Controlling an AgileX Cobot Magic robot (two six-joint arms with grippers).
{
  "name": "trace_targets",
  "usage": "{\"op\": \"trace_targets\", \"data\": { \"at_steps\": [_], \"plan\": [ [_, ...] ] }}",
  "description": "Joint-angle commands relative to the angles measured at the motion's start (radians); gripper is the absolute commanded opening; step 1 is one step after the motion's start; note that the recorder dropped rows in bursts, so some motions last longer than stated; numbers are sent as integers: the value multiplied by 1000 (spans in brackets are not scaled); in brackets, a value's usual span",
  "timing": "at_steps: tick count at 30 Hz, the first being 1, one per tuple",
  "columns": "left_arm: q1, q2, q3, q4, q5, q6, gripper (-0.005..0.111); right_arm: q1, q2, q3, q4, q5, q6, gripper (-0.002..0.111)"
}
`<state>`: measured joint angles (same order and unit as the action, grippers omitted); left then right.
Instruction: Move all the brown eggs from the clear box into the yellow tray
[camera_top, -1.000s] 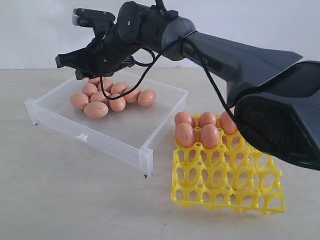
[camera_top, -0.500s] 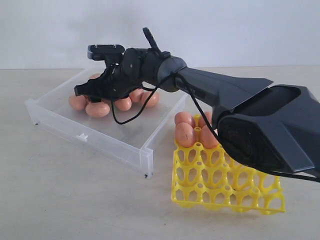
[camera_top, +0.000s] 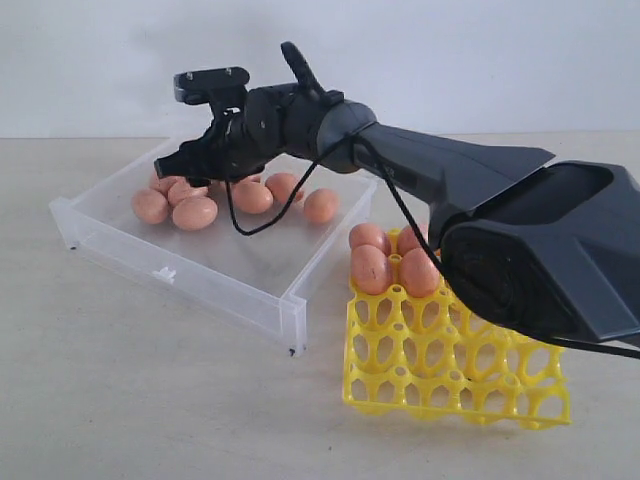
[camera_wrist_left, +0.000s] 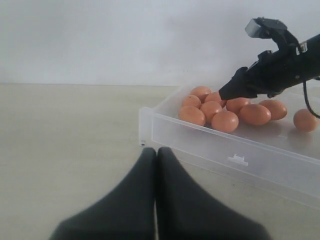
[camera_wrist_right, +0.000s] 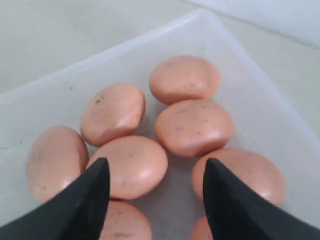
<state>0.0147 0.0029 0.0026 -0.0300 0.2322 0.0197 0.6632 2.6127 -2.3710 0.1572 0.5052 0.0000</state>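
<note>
Beige table (camera_top: 150, 400), white wall (camera_top: 480, 60). Only the outside view showed the tray (camera_top: 440, 410). Right gripper (camera_wrist_right: 155, 172) gaped over eggs (camera_wrist_right: 194, 127); left gripper (camera_wrist_left: 156, 152) closed, both empty.

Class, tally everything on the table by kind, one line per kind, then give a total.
clear plastic box: 1
yellow lattice tray: 1
brown oval eggs: 14 in view, 10 boxed, 4 in the tray, part of which the robot arm hides
Total: 16

Brown eggs (camera_top: 195, 212) crowd the far side of the clear box (camera_top: 200, 282), its near floor bare; the right arm (camera_top: 450, 170) stretches over its far corner, while the yellow tray (camera_top: 450, 408) offers open front cells.
</note>
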Motion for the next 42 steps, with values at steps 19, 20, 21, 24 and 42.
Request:
{"op": "trace_targets", "data": {
  "at_steps": [19,20,21,24,42],
  "plan": [
    [-4,-3,-3,-5,0,1,-4,-4,-28,-2,-223,277,-271,54],
    [-4,-3,-3,-5,0,1,-4,-4,-28,-2,-223,258,-276,54],
    [-4,-3,-3,-5,0,1,-4,-4,-28,-2,-221,245,-287,54],
    [-4,-3,-3,-5,0,1,-4,-4,-20,-2,-213,214,-306,54],
    [-4,-3,-3,-5,0,1,-4,-4,36,-4,-113,282,-264,-1]
  ]
}}
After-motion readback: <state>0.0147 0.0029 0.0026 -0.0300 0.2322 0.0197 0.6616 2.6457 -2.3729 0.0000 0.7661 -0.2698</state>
